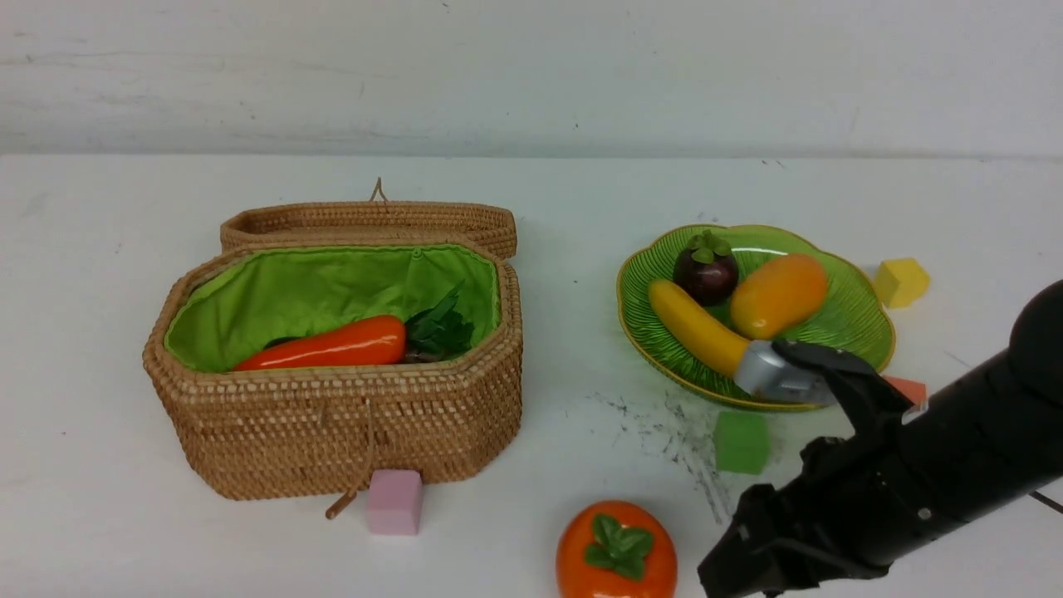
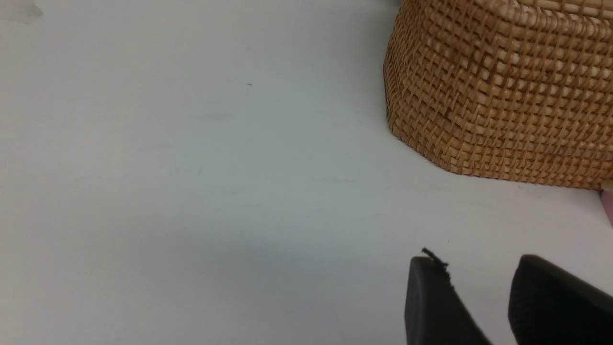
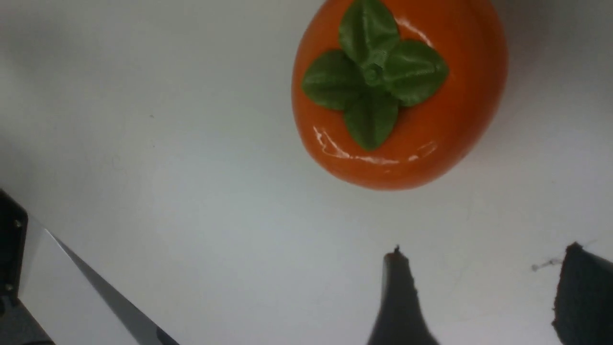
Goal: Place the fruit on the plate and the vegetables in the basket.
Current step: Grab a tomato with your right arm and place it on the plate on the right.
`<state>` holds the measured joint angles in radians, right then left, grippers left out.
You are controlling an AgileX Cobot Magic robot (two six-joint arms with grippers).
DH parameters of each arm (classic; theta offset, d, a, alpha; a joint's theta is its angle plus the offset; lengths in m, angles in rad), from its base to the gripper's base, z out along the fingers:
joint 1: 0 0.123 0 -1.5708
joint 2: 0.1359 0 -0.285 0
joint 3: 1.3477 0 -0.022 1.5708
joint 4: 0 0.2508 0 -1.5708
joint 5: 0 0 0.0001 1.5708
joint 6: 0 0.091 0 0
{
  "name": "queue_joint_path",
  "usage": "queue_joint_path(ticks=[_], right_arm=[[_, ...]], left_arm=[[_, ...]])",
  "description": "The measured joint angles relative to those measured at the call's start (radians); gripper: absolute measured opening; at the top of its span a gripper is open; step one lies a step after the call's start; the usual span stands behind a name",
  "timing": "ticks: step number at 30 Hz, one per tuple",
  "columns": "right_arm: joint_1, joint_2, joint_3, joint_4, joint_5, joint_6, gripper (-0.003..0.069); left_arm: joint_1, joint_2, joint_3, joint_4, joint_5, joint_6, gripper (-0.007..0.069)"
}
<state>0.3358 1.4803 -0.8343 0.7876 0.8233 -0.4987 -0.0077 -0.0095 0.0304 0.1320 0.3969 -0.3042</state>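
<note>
The wicker basket (image 1: pixel 332 415) stands open at the left, holding a long red-orange vegetable (image 1: pixel 332 345) with green leaves (image 1: pixel 440 328). At the right, the green plate (image 1: pixel 855 320) carries a mangosteen (image 1: pixel 706 270), a banana (image 1: pixel 693 325) and a mango (image 1: pixel 778 295). A persimmon (image 1: pixel 616 550) sits on the table at the front. My right arm (image 1: pixel 897 490) reaches in beside it; the right gripper (image 3: pixel 483 251) is open and empty, a short way off the persimmon (image 3: pixel 400 91). The left gripper (image 2: pixel 474 261) is open and empty over bare table near the basket's corner (image 2: pixel 503 96).
Foam cubes lie around: pink (image 1: pixel 394 501) against the basket's front, green (image 1: pixel 741 442) in front of the plate, yellow (image 1: pixel 901 281) and orange (image 1: pixel 907 389) at the plate's right. The basket lid (image 1: pixel 369 220) lies folded back behind it. Dark scuffs (image 1: pixel 664 423) mark the table.
</note>
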Motion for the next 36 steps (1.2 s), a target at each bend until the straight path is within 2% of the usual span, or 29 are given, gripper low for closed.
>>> queue_joint_path(ticks=[5,9,14,25,36], right_arm=[[0.000,0.000,0.000,0.041,0.005,-0.052,0.0511],[0.000,0.000,0.001,0.120,-0.006,-0.098,0.0568],[0.024,0.028,0.001,0.291,-0.020,-0.260,0.0587],[0.044,0.125,0.001,0.302,-0.050,-0.305,0.0587],[0.044,0.170,0.001,0.314,-0.191,-0.305,0.0587]], left_arm=[[0.000,0.000,0.000,0.000,0.000,0.000,0.0238],[0.000,0.000,0.000,0.000,0.000,0.000,0.0238],[0.000,0.000,0.000,0.000,0.000,0.000,0.0238],[0.000,0.000,0.000,0.000,0.000,0.000,0.0238],[0.000,0.000,0.000,0.000,0.000,0.000,0.0238]])
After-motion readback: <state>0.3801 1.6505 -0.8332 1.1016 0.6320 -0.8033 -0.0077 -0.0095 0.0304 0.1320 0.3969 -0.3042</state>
